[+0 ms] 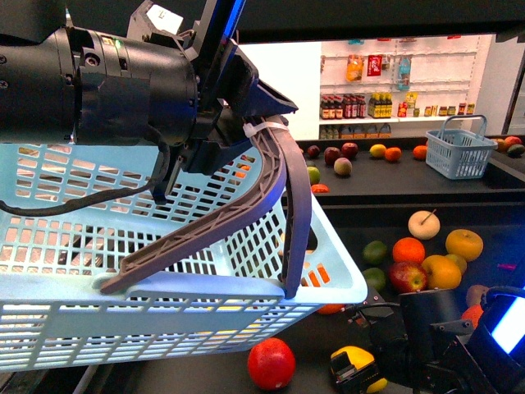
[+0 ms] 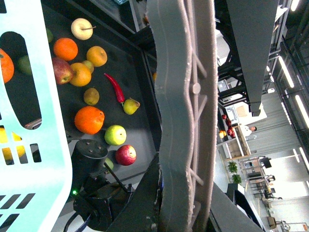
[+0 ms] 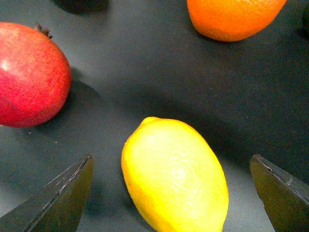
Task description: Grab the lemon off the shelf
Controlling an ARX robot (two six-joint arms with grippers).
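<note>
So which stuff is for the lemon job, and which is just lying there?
For the job: lemon, shelf, right pincer open around the lemon.
Just there: red fruit, orange, chilli, basket in left pincer.

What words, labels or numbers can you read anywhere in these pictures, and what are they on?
None is readable.
Bottles on the white back shelves: labels too small.
White sticker on the left arm: blurred.
The lemon, the basket and its grey handle show no text.
</note>
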